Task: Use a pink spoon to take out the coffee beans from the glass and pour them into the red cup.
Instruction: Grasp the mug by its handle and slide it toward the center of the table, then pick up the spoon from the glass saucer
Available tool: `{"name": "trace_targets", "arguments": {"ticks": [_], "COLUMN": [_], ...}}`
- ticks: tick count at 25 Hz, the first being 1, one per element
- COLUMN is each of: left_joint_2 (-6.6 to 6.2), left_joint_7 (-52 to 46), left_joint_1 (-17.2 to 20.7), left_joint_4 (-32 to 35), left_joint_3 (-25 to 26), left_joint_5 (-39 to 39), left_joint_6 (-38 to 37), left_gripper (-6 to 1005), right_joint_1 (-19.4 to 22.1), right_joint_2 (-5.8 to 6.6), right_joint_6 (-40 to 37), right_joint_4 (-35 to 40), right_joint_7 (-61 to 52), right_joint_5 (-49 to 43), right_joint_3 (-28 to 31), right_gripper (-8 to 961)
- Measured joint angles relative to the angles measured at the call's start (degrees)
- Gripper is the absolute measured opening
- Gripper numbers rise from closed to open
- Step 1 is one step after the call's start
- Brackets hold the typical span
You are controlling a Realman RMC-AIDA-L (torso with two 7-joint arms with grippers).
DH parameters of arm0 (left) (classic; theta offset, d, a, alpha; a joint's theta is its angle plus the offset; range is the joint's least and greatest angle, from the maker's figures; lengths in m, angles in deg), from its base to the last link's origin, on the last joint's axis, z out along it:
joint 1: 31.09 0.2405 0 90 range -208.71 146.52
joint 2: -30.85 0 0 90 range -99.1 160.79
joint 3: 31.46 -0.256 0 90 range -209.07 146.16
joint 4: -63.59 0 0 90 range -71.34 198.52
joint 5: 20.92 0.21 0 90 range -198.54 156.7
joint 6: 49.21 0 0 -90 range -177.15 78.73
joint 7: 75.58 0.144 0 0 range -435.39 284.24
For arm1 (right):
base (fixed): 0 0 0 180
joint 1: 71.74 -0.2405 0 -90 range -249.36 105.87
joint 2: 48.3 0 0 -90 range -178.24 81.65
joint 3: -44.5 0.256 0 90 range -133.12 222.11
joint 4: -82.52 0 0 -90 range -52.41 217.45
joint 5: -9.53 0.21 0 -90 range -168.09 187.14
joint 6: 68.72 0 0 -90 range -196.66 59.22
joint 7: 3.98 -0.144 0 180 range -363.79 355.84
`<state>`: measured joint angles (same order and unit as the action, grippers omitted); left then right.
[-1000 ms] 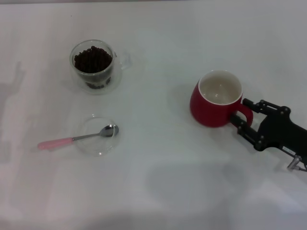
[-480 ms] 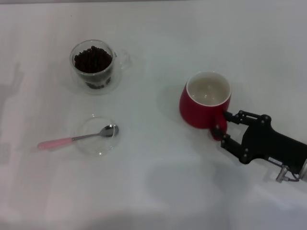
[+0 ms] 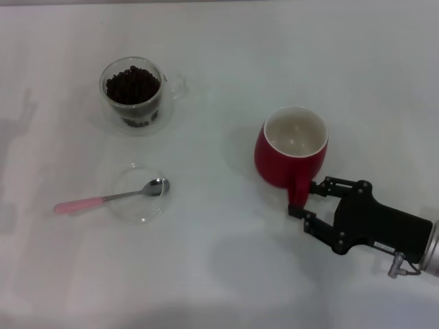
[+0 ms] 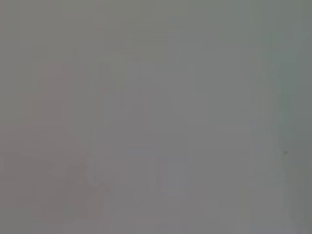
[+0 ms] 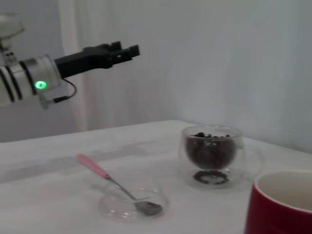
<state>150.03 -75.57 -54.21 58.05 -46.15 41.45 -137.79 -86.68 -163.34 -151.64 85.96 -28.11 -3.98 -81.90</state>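
Stretching across the whole scene is a plain white counter (image 3: 226, 274). Reaching in from its right edge, the black right gripper (image 3: 300, 201) has its two fingers closed on the loop handle of the rounded deep-red mug with a white inside (image 3: 290, 149), which stands upright right of the counter's middle; the red cup (image 5: 280, 204) also fills one corner of the right wrist view. The left gripper (image 5: 127, 50) is visible only in that wrist view, held high above the counter and well apart from everything, its fingers wide open. Toward the far left corner stands the clear double-walled glass with a small side handle (image 3: 135, 96), filled with a heap of dark brown coffee beans (image 3: 132, 84). Nearer the left edge sits a shallow clear glass dish (image 3: 138, 195). Across its rim lies the slim pink-handled spoon (image 3: 113, 197), its shiny bowl resting inside the dish and its handle pointing toward the left edge.
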Motion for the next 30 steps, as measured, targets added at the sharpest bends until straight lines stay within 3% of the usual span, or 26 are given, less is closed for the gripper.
{"name": "trace_targets", "arguments": {"ticks": [8,14,22,25,30], "left_joint_2": [0.09,0.21,0.38,0.37,0.35], "left_joint_7": [0.00,0.11,0.05,0.04,-0.26], "left_joint_1": [0.44,1.00,2.15,2.33,2.65], "left_joint_4": [0.00,-0.13,-1.75,-2.69,-5.45], "left_joint_3": [-0.07,-0.14,-0.16,-0.17,-1.05], "left_joint_5": [0.20,0.37,0.38,0.38,2.60], "left_joint_6": [-0.06,-0.13,-3.48,-4.41,-7.21], "left_gripper": [891,891,891,891,892], "right_joint_1": [0.18,0.53,0.07,-0.05,0.28], "right_joint_2": [0.16,1.68,3.40,4.31,7.50], "right_joint_6": [-0.78,-5.35,-5.19,-4.17,-7.28], "right_joint_4": [0.72,-1.86,-3.28,-3.45,-3.52], "right_joint_7": [-0.13,-0.24,-0.25,0.33,0.41], "right_joint_5": [0.30,1.48,1.56,1.80,2.09], "right_joint_3": [-0.22,2.37,4.94,5.80,11.05], "right_gripper": [438,437,445,450,450]}}
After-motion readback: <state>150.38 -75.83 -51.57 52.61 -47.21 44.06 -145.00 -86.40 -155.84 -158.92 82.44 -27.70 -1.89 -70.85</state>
